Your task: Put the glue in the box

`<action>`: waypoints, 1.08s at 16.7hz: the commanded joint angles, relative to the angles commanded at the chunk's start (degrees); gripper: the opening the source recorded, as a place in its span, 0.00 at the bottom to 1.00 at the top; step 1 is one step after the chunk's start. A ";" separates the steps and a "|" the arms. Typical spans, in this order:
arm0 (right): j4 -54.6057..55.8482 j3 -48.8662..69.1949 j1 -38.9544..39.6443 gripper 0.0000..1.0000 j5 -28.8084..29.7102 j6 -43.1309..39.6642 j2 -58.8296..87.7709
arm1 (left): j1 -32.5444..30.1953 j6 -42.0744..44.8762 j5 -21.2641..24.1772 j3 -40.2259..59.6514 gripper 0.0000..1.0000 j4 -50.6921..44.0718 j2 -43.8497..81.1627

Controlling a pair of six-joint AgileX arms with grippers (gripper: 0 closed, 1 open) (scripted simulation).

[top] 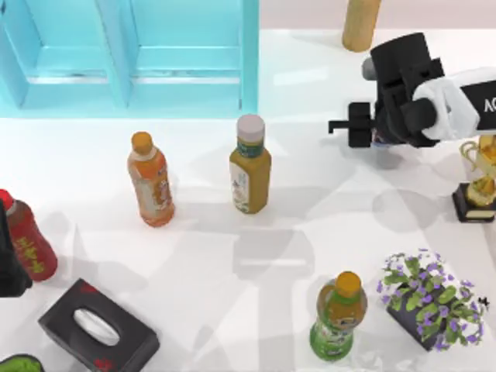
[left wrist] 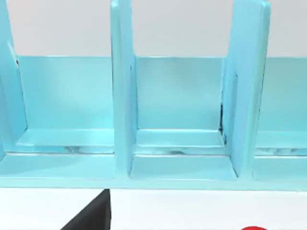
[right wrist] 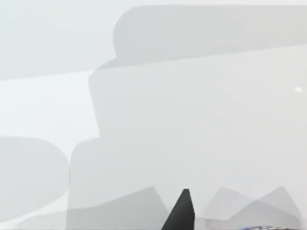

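The glue (top: pixel 380 142) was almost wholly hidden under the right arm's wrist near the table's far right side; only a small sliver of blue and white showed there, so its pose could not be told. The box (top: pixel 194 58), a light-blue open organiser with upright dividers, stood at the table's far edge, left of centre, well apart from the glue.

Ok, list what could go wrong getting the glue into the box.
The glue is mostly hidden under the right claw, so the grip is unconfirmed; it might slip. The white-capped bottle stands on the way to the box and could be knocked. The trophy stands near that arm; a swing could topple it. The left claw sits parked left.
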 joint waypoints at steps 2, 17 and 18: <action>0.00 0.00 0.00 0.00 0.00 0.00 0.00 | 0.00 0.00 0.00 0.00 1.00 0.00 0.00; -11.58 6.24 0.18 0.00 -0.15 0.04 -5.24 | 0.00 0.00 0.00 0.00 1.00 0.00 0.00; -13.19 6.96 0.19 0.00 -0.15 -0.01 -5.90 | 0.00 0.00 0.00 0.00 1.00 0.00 0.00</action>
